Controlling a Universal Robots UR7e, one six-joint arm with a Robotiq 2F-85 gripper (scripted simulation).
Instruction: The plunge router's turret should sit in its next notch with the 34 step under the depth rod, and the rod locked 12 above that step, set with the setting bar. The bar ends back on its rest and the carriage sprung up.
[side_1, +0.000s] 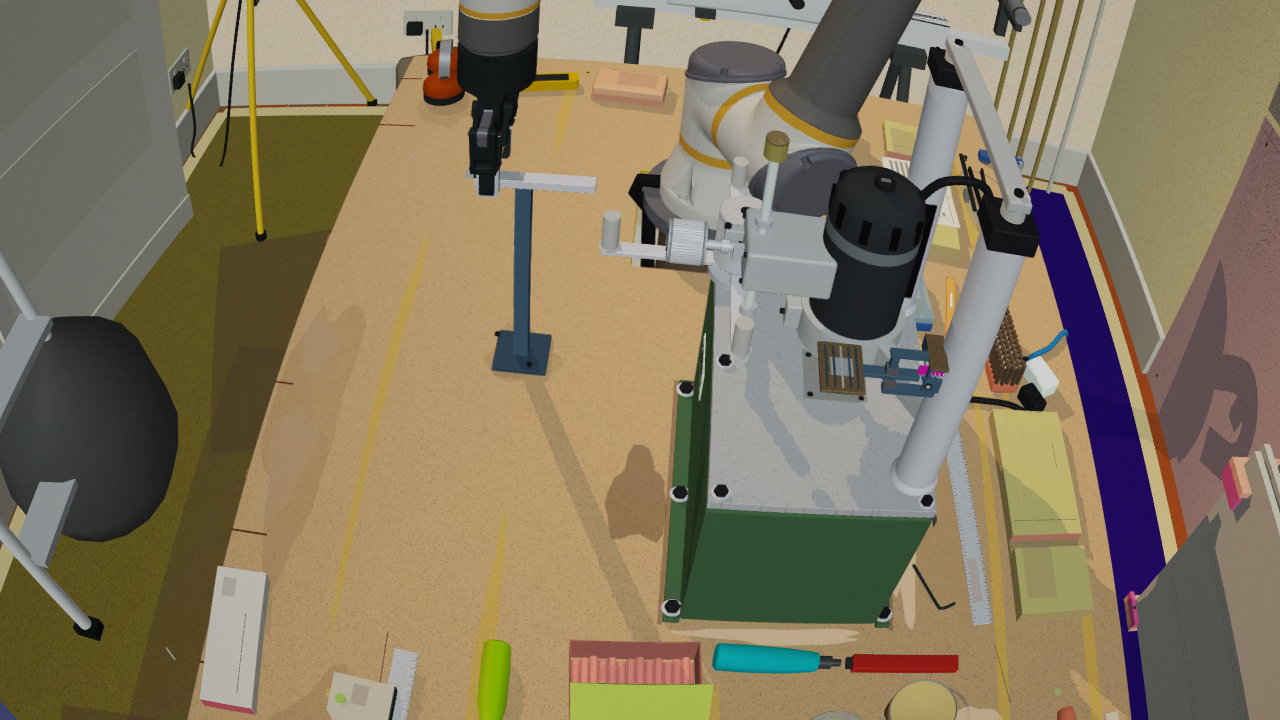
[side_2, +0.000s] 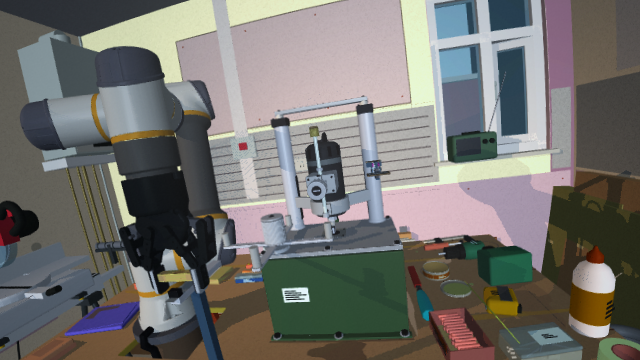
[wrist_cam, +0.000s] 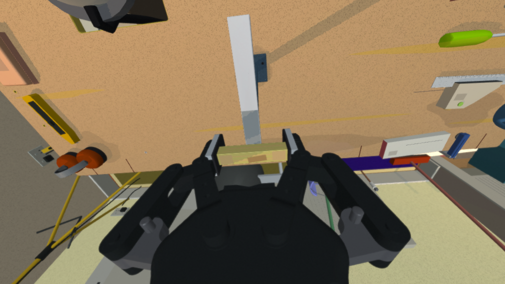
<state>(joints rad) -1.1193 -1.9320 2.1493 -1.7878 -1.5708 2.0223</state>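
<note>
The turret and its steps are hidden under the router's black motor (side_1: 873, 251) on the green box (side_1: 797, 501). My gripper (wrist_cam: 251, 155) is closed on the yellow setting bar (wrist_cam: 251, 154), gripping it by its two ends. I hold it at the far end of the grey rest plate (side_1: 546, 183), which tops a blue post (side_1: 522, 269) left of the router. From the second side camera the bar (side_2: 175, 275) sits level between my fingers (side_2: 172, 265). The depth rod (side_1: 770, 184) with its brass cap stands up beside the motor. The carriage sits low on its two grey columns (side_2: 282, 175).
The blue post's base (side_1: 521, 352) stands on the bench below me. A knurled knob and lever (side_1: 667, 242) stick out from the router towards the post. A yellow tripod (side_1: 255, 116) stands off the bench's left edge. Hand tools (side_1: 832, 663) lie along the near edge.
</note>
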